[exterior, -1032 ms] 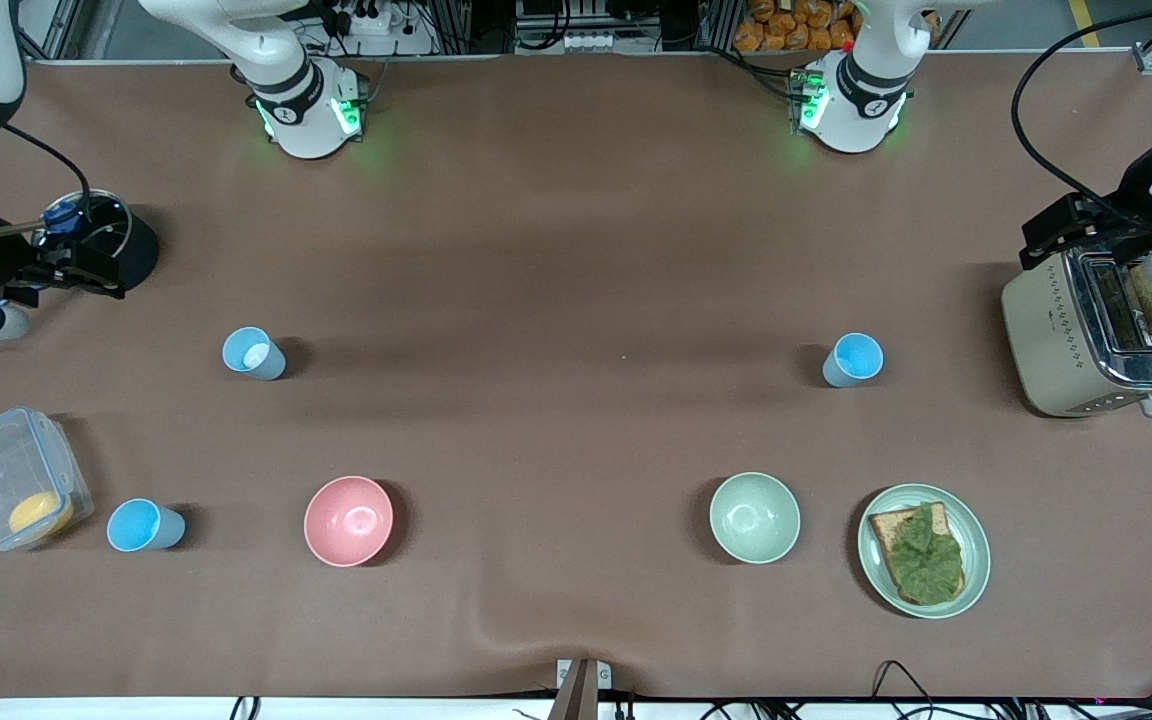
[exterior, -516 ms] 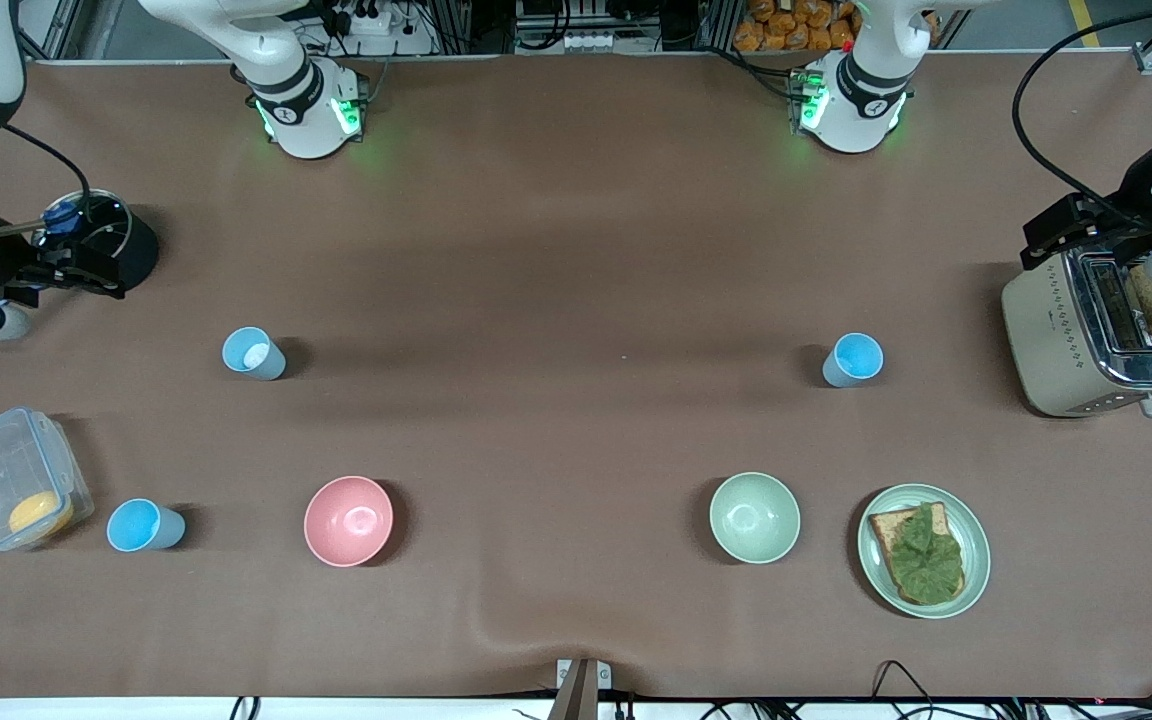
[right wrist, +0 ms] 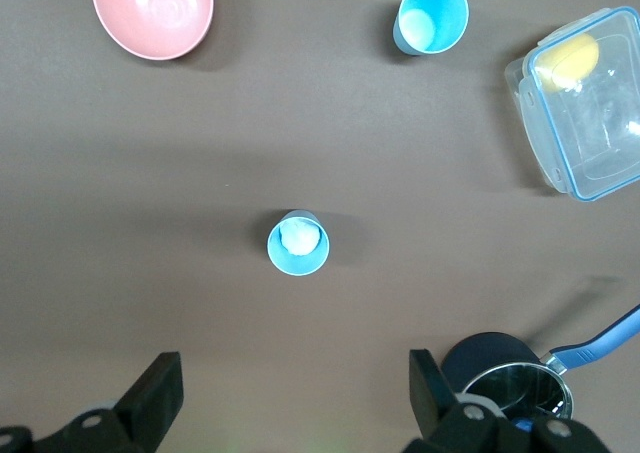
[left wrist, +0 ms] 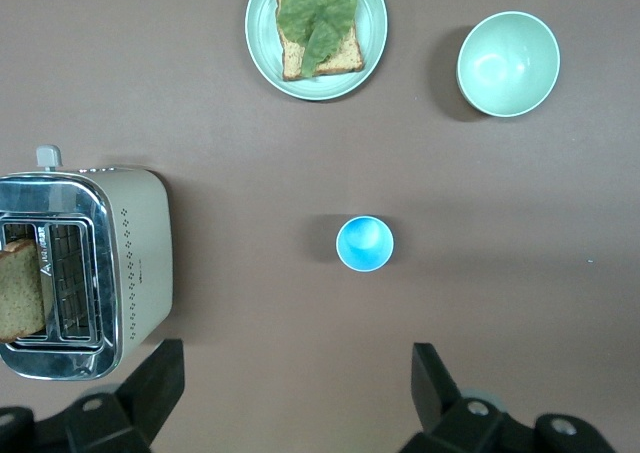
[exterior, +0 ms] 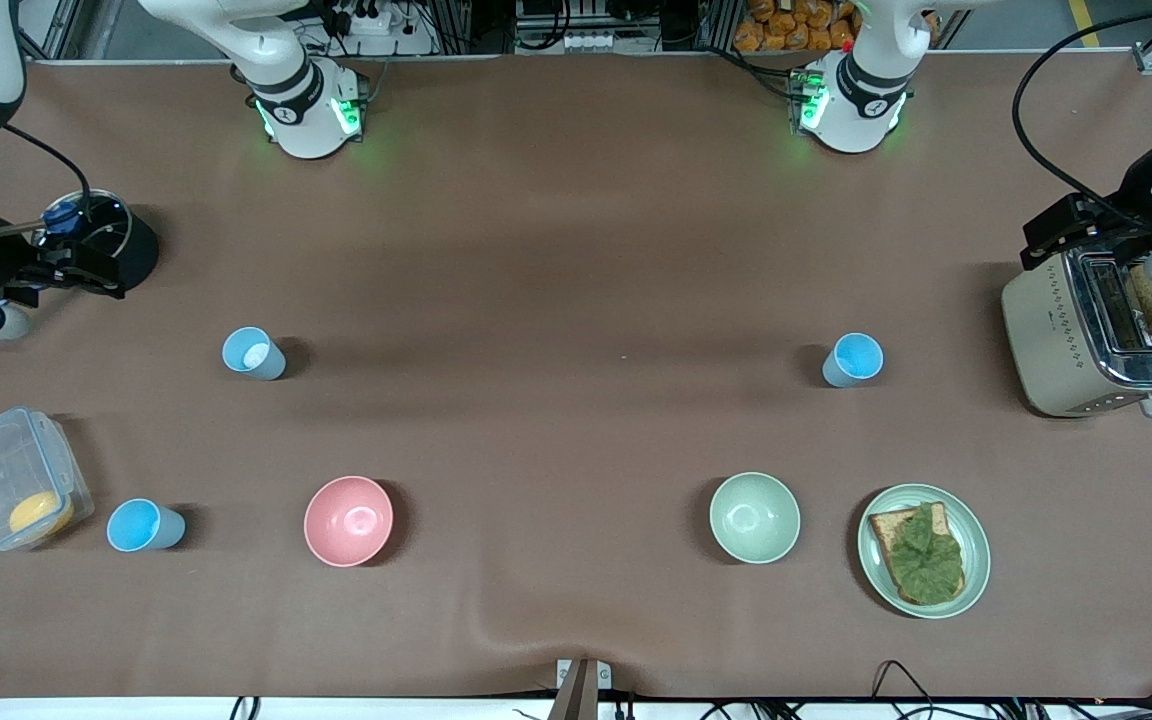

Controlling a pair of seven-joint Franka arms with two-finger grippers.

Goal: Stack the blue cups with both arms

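I count three small light-blue plastic cups (exterior: 254,353) (exterior: 853,360) (exterior: 144,526). Two bowls: one pink (exterior: 348,520), one pale green (exterior: 754,517). One green plate with toast and lettuce (exterior: 923,550), one cream toaster (exterior: 1096,333), one clear lidded container (exterior: 16,492), one dark saucepan (exterior: 101,240).

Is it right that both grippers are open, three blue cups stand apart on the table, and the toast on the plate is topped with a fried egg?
Not quite. The toast on the plate is topped with a green lettuce leaf, not a fried egg; the front view shows it, and the left wrist view too. The rest holds.
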